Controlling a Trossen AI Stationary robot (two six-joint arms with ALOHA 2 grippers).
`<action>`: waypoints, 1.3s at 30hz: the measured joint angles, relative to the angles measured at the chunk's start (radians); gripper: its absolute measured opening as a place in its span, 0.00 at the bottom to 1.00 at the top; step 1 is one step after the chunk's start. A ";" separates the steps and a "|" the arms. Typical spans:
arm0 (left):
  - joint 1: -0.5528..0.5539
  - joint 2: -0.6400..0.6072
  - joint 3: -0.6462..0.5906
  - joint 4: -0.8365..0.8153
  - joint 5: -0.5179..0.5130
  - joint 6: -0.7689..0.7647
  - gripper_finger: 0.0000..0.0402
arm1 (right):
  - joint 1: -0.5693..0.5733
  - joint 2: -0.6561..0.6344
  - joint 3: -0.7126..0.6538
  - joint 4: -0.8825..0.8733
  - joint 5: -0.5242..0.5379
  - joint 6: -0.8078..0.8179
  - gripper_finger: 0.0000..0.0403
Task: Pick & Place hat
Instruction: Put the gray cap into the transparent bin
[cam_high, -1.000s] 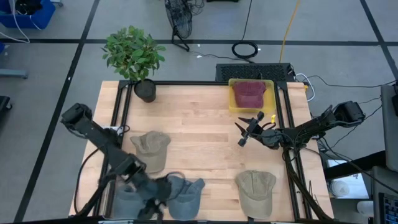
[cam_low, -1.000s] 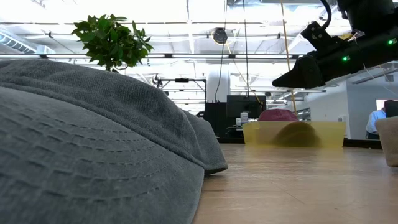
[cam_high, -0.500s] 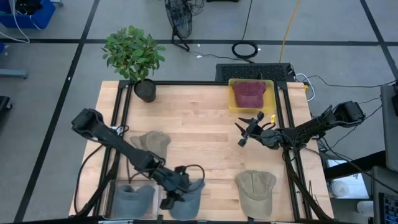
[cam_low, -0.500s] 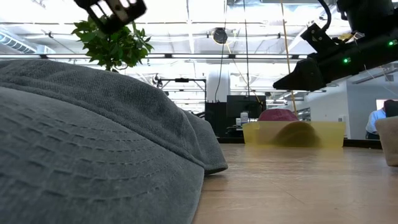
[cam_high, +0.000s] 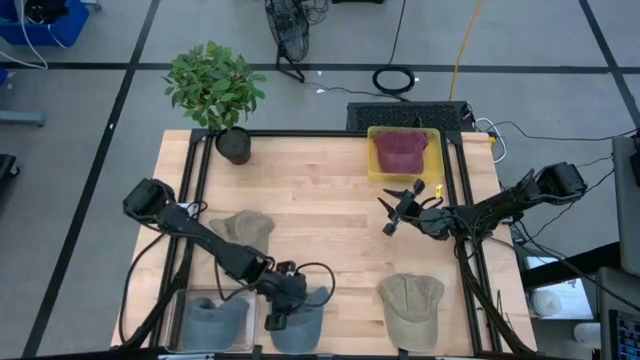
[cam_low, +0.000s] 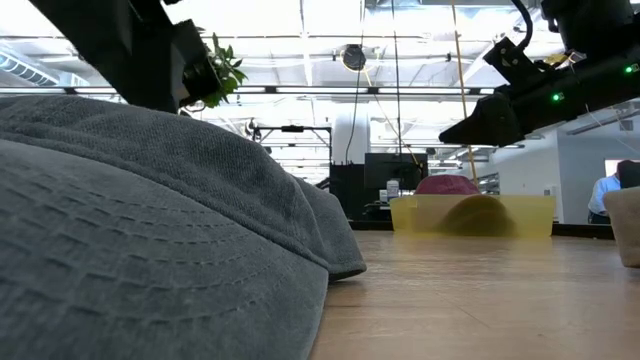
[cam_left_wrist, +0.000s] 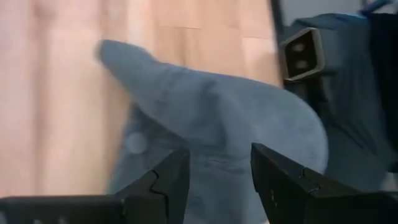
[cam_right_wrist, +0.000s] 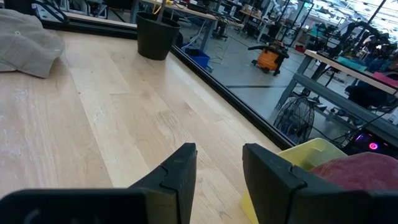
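Hat of blue-grey cloth, a soft cap with a brim (cam_high: 300, 318), lies at the lower middle of the high view, just right of a clear plastic box (cam_high: 183, 305) holding a similar grey cap. Half a second ago the left gripper (cam_high: 272, 322) was already near it; now it has settled over the cap's left part, so I judge a grasp is being prepared. The right gripper (cam_high: 392, 212) has not moved; it hovers at centre right, below the yellow plastic bin (cam_high: 372, 160) with a dark red cap (cam_high: 400, 150).

In the low view, grey fabric (cam_low: 150, 230) fills the left, and the dark left arm has come into the upper left.

The left wrist view alone shows the fingers (cam_left_wrist: 171, 177) spread, with the cap's crown (cam_left_wrist: 230, 118) between and beyond them, nothing pinched.

The right wrist view shows its fingers (cam_right_wrist: 180, 168) apart over bare wood, holding nothing.
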 joint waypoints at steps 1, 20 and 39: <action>-0.003 0.000 0.000 0.013 0.016 0.000 0.42 | 0.000 0.000 0.000 0.000 0.000 0.000 0.30; -0.014 0.076 0.000 0.034 0.015 -0.042 0.42 | 0.000 0.000 0.000 -0.010 -0.001 0.019 0.30; -0.013 0.073 0.000 0.029 0.019 0.010 0.15 | 0.000 0.000 0.000 -0.018 -0.001 0.019 0.30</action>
